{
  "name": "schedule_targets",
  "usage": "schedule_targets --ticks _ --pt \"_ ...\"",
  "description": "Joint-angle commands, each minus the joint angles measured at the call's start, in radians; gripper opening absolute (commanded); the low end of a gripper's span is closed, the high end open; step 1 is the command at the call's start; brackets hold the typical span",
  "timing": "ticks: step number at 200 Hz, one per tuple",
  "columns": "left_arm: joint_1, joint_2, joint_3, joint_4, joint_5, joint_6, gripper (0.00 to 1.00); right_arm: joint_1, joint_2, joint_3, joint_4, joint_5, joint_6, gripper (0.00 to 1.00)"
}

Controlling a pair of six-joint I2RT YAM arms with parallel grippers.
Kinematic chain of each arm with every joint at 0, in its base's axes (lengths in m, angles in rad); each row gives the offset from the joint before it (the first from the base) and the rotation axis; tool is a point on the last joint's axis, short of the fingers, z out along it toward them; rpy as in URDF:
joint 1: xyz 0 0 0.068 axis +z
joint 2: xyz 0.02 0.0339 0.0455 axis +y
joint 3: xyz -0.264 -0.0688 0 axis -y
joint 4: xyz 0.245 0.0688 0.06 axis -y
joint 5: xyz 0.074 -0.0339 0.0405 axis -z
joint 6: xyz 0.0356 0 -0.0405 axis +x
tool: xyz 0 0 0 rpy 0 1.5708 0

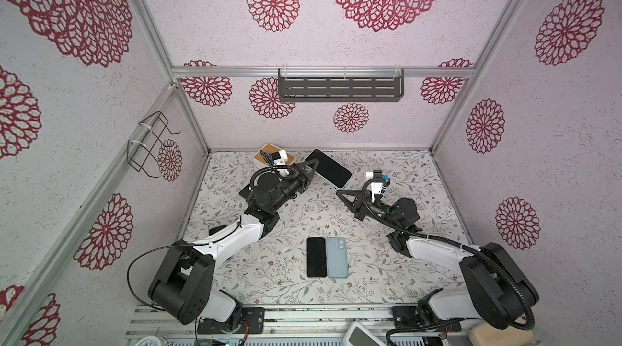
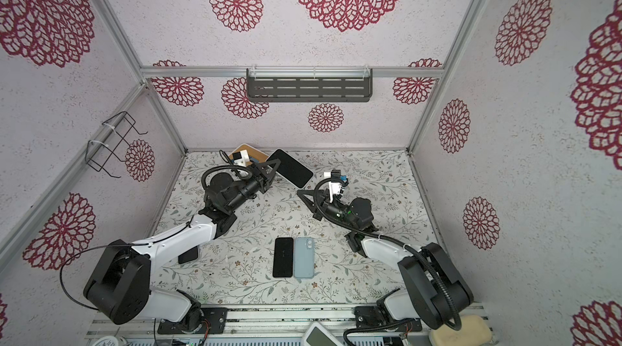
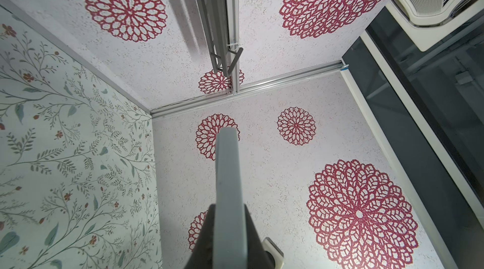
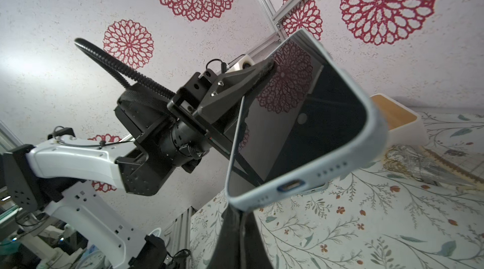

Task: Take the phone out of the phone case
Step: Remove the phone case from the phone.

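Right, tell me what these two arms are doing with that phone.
The left hand is shut on the cased phone, holding it above the table at the back. The right hand is shut, its tips at the cased phone's lower corner; whether they pinch the rim is unclear. The phone is not yet out. A black phone and a blue case lie side by side nearer the front.
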Motion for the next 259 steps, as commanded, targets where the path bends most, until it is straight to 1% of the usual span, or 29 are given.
schedule_targets --ticks 1,9,13,18,31,41,53,69,80,88,118,124,154,176,223,241,259 --pt "-0.021 -0.022 0.019 0.028 0.059 0.016 0.00 -0.025 0.002 0.058 0.071 0.044 -0.021 0.00" --pt "-0.022 -0.019 0.019 0.040 0.059 0.017 0.00 -0.027 0.007 0.058 0.086 0.035 -0.006 0.00" --pt "-0.023 -0.017 0.019 0.045 0.060 0.016 0.00 -0.027 0.010 0.056 0.104 0.025 0.006 0.04" --pt "-0.023 -0.017 0.019 0.049 0.060 0.016 0.00 -0.029 0.015 0.054 0.134 0.012 0.025 0.10" --pt "-0.023 -0.017 0.018 0.057 0.056 0.019 0.00 -0.030 0.020 0.036 0.207 0.000 0.070 0.33" --pt "-0.022 -0.019 0.016 0.065 0.052 0.019 0.00 -0.030 0.021 0.018 0.249 -0.001 0.093 0.45" --pt "-0.022 -0.017 0.013 0.076 0.050 0.019 0.00 -0.030 0.020 0.009 0.263 -0.002 0.112 0.51" --pt "-0.023 -0.014 0.013 0.081 0.048 0.017 0.00 -0.031 0.017 0.003 0.279 -0.007 0.131 0.54" --pt "-0.023 -0.011 0.013 0.089 0.049 0.016 0.00 -0.031 0.016 0.004 0.279 -0.008 0.140 0.54" --pt "-0.023 -0.009 0.013 0.096 0.049 0.014 0.00 -0.031 0.012 0.006 0.263 -0.002 0.135 0.51" --pt "-0.026 -0.007 0.013 0.094 0.047 0.010 0.00 -0.030 0.007 0.010 0.227 0.007 0.122 0.30" --pt "-0.026 -0.006 0.014 0.088 0.044 0.008 0.00 -0.030 0.009 0.010 0.226 0.006 0.124 0.28" --pt "-0.026 -0.002 0.022 0.068 0.037 -0.001 0.00 -0.031 0.014 0.009 0.226 0.000 0.121 0.28" --pt "-0.026 0.001 0.032 0.029 0.029 -0.010 0.00 -0.029 0.001 0.001 0.186 0.009 0.089 0.28" --pt "-0.026 -0.002 0.068 -0.102 0.020 -0.012 0.00 -0.012 -0.062 -0.010 -0.005 0.042 -0.076 0.24" --pt "-0.027 0.000 0.078 -0.125 0.019 -0.013 0.00 -0.002 -0.089 -0.003 -0.104 0.068 -0.158 0.21" --pt "-0.033 0.002 0.091 -0.150 0.017 -0.009 0.00 0.006 -0.102 0.004 -0.154 0.079 -0.205 0.20"
